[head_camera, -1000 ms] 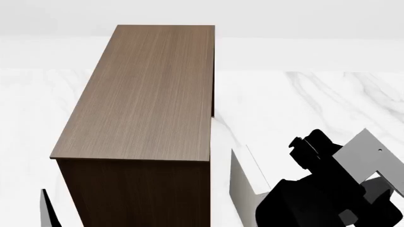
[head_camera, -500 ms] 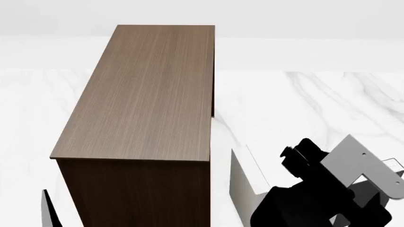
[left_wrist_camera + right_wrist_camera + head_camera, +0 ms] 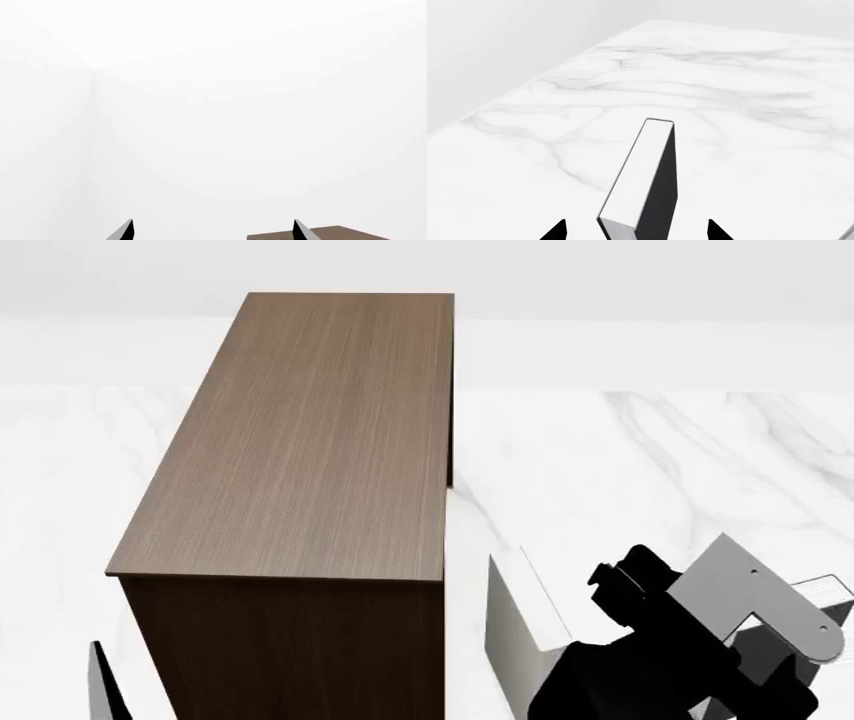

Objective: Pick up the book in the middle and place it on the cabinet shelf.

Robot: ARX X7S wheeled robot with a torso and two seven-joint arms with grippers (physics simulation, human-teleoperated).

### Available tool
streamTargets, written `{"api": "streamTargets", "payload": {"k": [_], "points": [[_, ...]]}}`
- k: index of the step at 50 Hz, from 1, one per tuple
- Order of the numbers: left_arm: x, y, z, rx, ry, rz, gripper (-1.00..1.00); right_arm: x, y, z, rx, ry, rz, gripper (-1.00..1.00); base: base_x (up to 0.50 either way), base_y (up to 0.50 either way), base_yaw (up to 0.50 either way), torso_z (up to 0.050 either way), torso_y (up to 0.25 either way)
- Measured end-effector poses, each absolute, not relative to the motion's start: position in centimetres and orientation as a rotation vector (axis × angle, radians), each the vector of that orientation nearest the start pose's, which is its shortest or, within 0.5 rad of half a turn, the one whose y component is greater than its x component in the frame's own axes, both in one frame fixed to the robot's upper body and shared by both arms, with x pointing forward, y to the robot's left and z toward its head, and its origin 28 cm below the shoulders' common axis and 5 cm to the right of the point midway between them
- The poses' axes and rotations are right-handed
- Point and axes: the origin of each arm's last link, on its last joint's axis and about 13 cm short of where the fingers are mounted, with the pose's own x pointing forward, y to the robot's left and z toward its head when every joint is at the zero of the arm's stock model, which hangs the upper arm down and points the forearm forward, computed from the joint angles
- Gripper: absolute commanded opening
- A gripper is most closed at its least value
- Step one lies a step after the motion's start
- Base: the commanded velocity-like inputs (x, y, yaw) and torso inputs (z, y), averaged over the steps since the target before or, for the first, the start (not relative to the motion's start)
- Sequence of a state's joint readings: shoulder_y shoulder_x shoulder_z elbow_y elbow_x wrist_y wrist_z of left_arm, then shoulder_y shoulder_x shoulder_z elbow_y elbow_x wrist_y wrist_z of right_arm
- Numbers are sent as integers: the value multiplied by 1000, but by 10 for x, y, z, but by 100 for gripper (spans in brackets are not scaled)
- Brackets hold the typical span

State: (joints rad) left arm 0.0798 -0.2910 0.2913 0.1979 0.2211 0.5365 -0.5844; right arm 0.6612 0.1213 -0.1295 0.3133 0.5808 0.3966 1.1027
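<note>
The left gripper (image 3: 212, 231) has its black wedge-tipped jaws released on nothing, beside the cabinet shelf (image 3: 314, 430), a tall box of dark wood grain with a flat lighter top standing on the veined white marble surface (image 3: 727, 90). Toward the right edge, the right gripper (image 3: 637, 231) spreads its jaws either side of the book (image 3: 644, 180), a slab with dark cover and white page edges; whether they touch it I cannot tell.

No readable text, label, brand, number or sign is shown.
Plain surfaces alone are presented: the cabinet shelf (image 3: 314, 430) at the left of the head view carries bare wood grain, and the book (image 3: 644, 180) at the lower centre of the right wrist view is unmarked.
</note>
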Motion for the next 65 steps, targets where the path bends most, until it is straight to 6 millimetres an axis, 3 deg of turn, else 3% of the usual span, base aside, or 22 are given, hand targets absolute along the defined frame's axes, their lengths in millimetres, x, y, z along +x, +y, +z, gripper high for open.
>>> {"api": "streamTargets", "payload": {"k": [65], "points": [[182,199,64,170,-691,117,100,362,-97,71,134,278,-851,100,0,0,0,0,0]]}}
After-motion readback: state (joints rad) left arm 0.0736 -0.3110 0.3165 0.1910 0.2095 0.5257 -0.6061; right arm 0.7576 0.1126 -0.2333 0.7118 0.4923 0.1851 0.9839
